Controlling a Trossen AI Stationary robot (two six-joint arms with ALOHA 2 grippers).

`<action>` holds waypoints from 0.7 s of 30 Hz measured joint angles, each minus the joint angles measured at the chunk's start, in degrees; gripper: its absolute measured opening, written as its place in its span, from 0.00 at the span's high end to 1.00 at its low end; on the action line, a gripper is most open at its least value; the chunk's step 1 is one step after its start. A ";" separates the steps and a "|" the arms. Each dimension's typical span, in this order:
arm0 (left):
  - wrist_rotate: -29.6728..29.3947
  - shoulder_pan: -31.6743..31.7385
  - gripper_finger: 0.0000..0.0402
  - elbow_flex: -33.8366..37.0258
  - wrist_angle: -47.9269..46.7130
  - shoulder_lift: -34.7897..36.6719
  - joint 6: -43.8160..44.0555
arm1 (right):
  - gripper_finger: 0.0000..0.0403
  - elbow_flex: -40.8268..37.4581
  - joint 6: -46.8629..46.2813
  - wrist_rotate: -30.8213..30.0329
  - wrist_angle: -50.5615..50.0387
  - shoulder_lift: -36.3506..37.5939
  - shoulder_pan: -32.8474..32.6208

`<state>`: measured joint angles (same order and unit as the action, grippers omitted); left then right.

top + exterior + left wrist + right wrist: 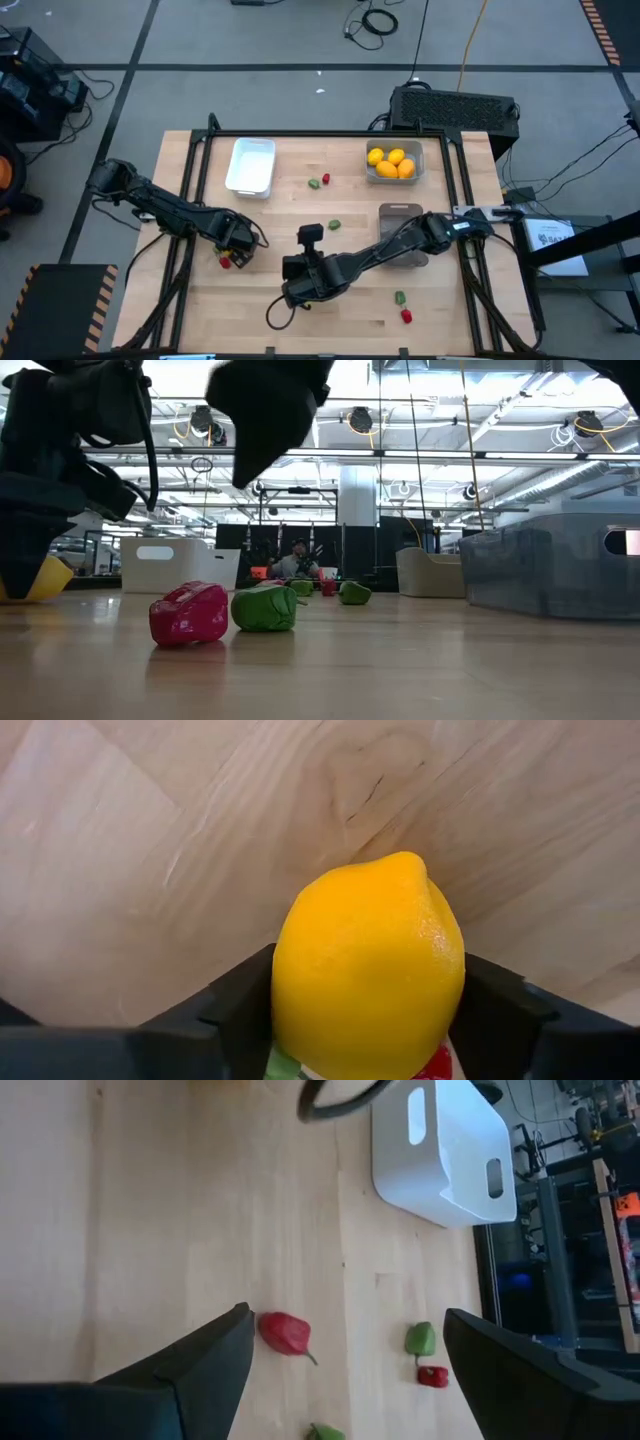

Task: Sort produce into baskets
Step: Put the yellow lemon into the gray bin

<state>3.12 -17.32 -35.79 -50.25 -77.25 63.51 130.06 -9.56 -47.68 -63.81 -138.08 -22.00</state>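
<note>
My left gripper [236, 240] is shut on a yellow lemon [368, 970] at the table's left middle, low over the wood. The lemon also shows in the low view [45, 578]. A small red piece and a green one lie just beside this gripper. My right gripper [345, 1350] is wide open and raised above the table's middle [298, 275]. A red piece [285, 1332] lies on the wood below its fingers. The pale grey basket [372, 176] holds several lemons [392, 164]. The white basket [250, 165] stands at the far left. My left gripper pinches the lemon's two sides [290, 990] between its two fingers [235, 1015], coming from above and pointing down. The lemon's pointed end [405, 865] faces away from the gripper. Whether the lemon rests on the wood or hangs just clear, I cannot tell.
The darker grey basket [398, 212] stands right of centre, partly under my right arm. Loose pieces: a green and red pair [319, 181] far centre, a green one [334, 225], and a green [400, 297] and a red [406, 315] near the front. A metal frame edges the table.
</note>
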 joint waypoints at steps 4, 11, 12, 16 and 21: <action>-1.36 0.03 0.48 -0.85 0.02 -0.02 -4.21 | 0.22 0.02 3.79 0.00 -6.58 0.34 0.07; -9.87 3.36 0.43 -9.39 -0.77 -0.01 -13.70 | 0.22 0.02 6.73 3.67 -24.78 5.39 1.62; -11.79 3.94 0.43 -11.23 -1.22 -0.02 -15.76 | 0.22 0.02 6.59 4.70 -26.55 6.51 2.23; -18.78 6.94 0.43 -18.63 -0.96 -0.02 -25.81 | 0.22 -4.03 7.38 10.33 -25.98 14.69 6.01; -25.65 10.85 0.42 -24.88 5.94 0.02 -39.02 | 0.22 -19.93 0.32 9.91 -24.66 31.48 13.99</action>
<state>-22.53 -6.47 -60.67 -44.32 -77.23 24.48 110.13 -9.24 -37.76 -88.47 -106.60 -8.01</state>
